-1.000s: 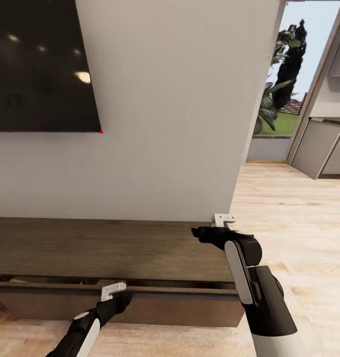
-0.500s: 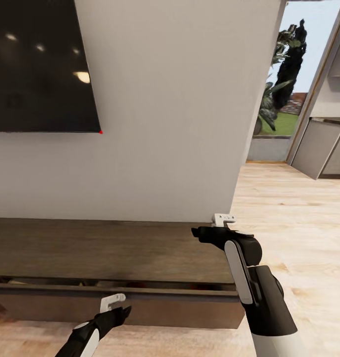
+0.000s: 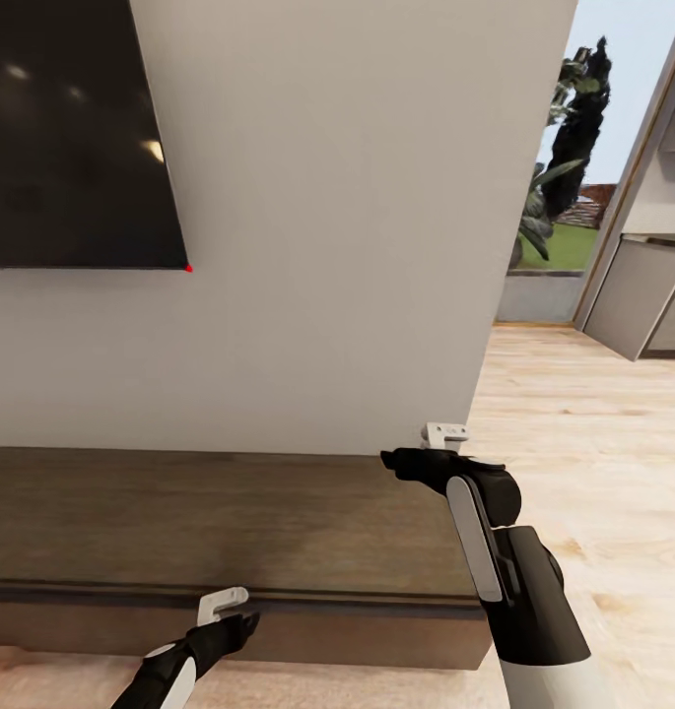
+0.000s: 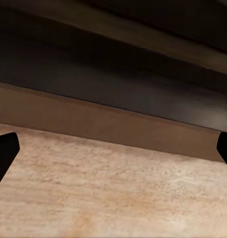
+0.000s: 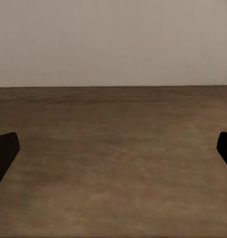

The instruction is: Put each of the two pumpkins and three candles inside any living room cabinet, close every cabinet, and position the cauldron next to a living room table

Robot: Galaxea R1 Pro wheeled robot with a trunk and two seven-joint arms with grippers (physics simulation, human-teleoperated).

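The long, low dark-brown cabinet [image 3: 229, 512] runs along the wall below a black screen, and its front looks shut flush. My left gripper [image 3: 246, 620] is open, low at the cabinet's front edge; the left wrist view shows the brown front [image 4: 113, 119] just above the floor. Over the right end of the cabinet top my right gripper [image 3: 388, 459] hovers open, and in the right wrist view its dark fingertips [image 5: 5, 148] sit wide apart above the top [image 5: 113, 168]. Pumpkins, candles and cauldron are out of view.
A black wall-mounted screen [image 3: 71, 138] hangs on the white wall [image 3: 327, 246]. To the right, light wood floor [image 3: 593, 443] leads to an opening with plants [image 3: 559, 187] and grey kitchen units [image 3: 638, 295].
The cabinet's front stood ajar with a dark gap a second ago; the gap has narrowed and is now shut. The left gripper sank slightly. The head view shifted a little.
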